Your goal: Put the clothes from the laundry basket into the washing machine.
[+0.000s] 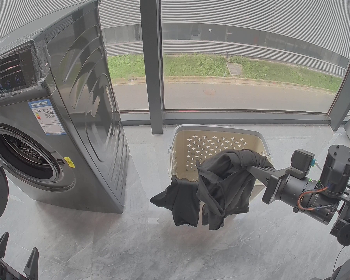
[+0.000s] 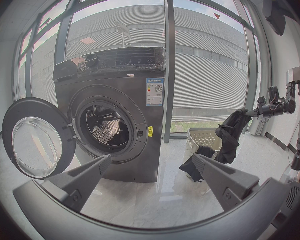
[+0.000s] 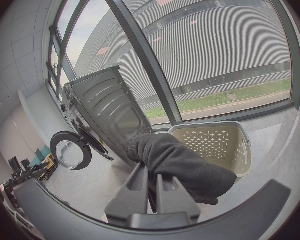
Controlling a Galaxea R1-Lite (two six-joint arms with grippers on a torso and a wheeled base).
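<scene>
The right gripper (image 1: 256, 171) pinches the dark clothes (image 1: 221, 191) tight; they are soft and floppy, hanging long over the front rim of the laundry basket (image 1: 217, 128), a cream plastic tub with star holes. The round open mouth (image 1: 25, 158) of the shiny grey washing machine (image 1: 77, 109) is well off to the left, nearer the left gripper (image 1: 15, 255), whose fingers (image 2: 223, 180) are apart and empty

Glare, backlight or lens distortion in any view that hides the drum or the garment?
Head view: daylight from the window behind, soft reflections on the glossy floor beside the washing machine, no glare on the dark garment. Left wrist view: strong fisheye bowing, dark corners, yet the drum is lit inside. Right wrist view: same bowing; the garment, in the right gripper, stands dark against the basket and floor.
</scene>
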